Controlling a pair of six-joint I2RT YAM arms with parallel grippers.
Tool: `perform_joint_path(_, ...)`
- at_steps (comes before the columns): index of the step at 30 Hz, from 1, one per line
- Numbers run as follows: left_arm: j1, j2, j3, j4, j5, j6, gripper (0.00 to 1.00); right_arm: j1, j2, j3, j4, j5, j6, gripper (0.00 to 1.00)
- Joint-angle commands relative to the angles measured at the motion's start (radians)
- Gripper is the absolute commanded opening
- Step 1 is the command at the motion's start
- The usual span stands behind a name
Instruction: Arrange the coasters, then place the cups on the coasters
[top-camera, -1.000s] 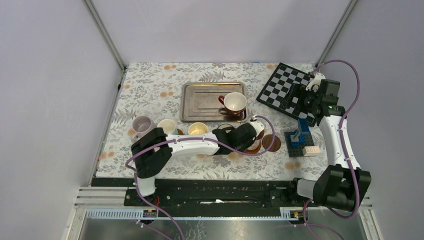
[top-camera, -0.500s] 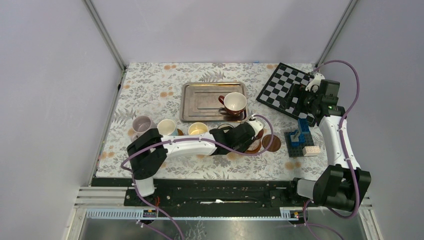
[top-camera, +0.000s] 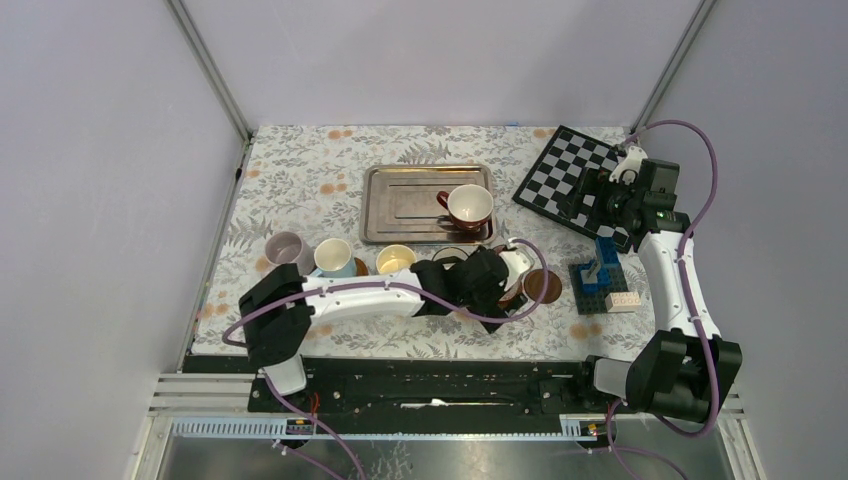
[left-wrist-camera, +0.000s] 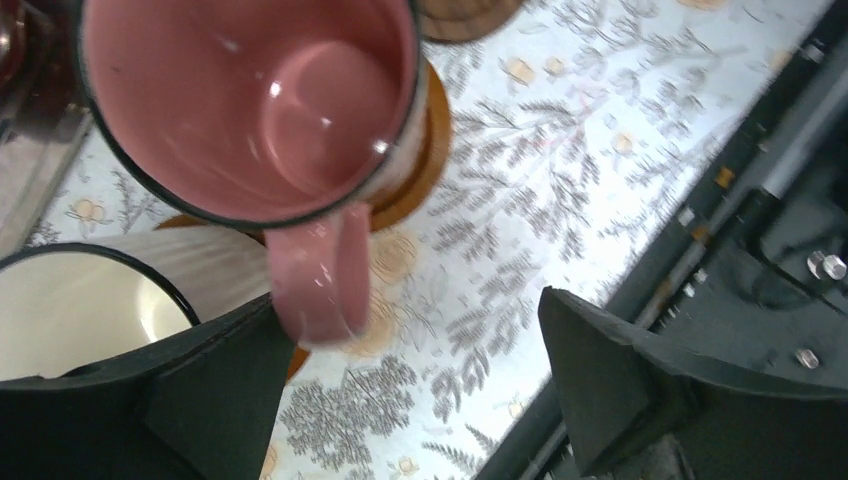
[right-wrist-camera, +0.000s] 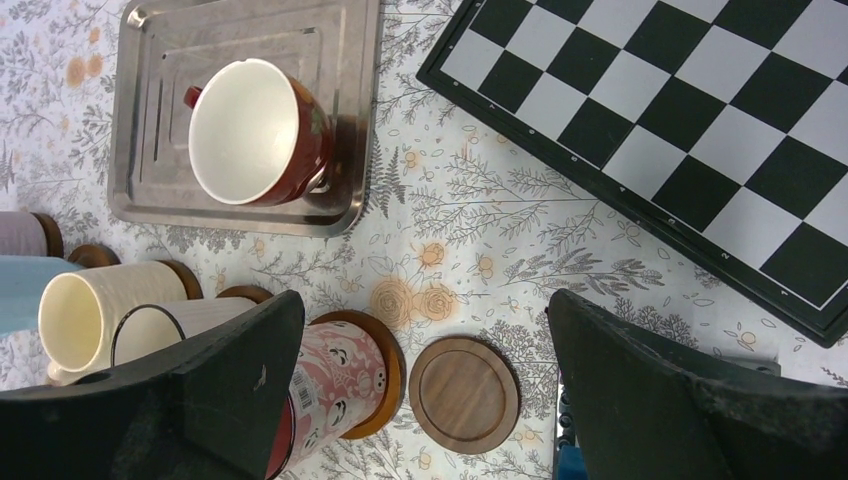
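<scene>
The pink cup (left-wrist-camera: 250, 100) stands upright on a brown coaster (left-wrist-camera: 425, 150), its handle (left-wrist-camera: 320, 270) hanging free between the jaws of my open left gripper (left-wrist-camera: 410, 330), close to the left finger. A white cup (left-wrist-camera: 70, 310) stands beside it. From above, my left gripper (top-camera: 497, 277) sits at the right end of a row of cups on coasters: lilac (top-camera: 285, 248), light blue (top-camera: 333, 257), cream (top-camera: 396, 259). One bare coaster (right-wrist-camera: 463, 393) lies right of the pink cup (right-wrist-camera: 335, 385). The dark red cup (right-wrist-camera: 255, 135) leans in the silver tray (right-wrist-camera: 150, 200). My right gripper (right-wrist-camera: 422, 310) hovers open, high over the table.
A chessboard (top-camera: 575, 180) lies at the back right under the right arm. Blue toy bricks (top-camera: 600, 270) and a white brick (top-camera: 622, 301) sit right of the bare coaster. The left arm stretches across the near part of the table.
The left jaws have opened wide and let go of the pink cup's handle; the cup stays on its coaster. The left arm's elbow has shifted left. The right arm has not moved.
</scene>
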Motion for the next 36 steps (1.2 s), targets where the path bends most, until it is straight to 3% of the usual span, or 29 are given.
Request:
perform_joint_path(1,-0.014,-0.115,0.001,-0.043,0.114,0.042,0.99,0.0,-0.017,0.025,0.001,-0.055,-0.03,0.98)
perform_joint_path(8,0.053,-0.204,0.08,-0.125,0.349,0.094,0.99,0.0,-0.013,0.027,0.005,-0.099,-0.045,0.98)
perform_joint_path(11,0.189,-0.194,0.194,-0.178,0.53,0.117,0.99,0.0,-0.013,0.027,0.007,-0.117,-0.05,0.98)
perform_joint_path(15,0.419,-0.12,0.368,-0.284,0.671,0.332,0.99,0.0,-0.015,0.032,0.002,-0.145,-0.061,0.98)
perform_joint_path(19,0.603,0.019,0.557,-0.397,0.662,0.553,0.99,0.0,-0.023,0.008,0.015,-0.197,-0.071,0.98)
perform_joint_path(22,0.692,0.106,0.629,-0.39,0.675,0.669,0.98,0.0,-0.018,-0.008,0.015,-0.235,-0.072,0.98)
perform_joint_path(30,0.776,0.252,0.689,-0.427,0.803,1.093,0.97,0.0,-0.022,-0.034,0.023,-0.265,-0.1,0.98)
perform_joint_path(36,0.775,0.398,0.757,-0.436,0.796,1.183,0.94,0.0,0.001,-0.038,0.03,-0.274,-0.103,0.98)
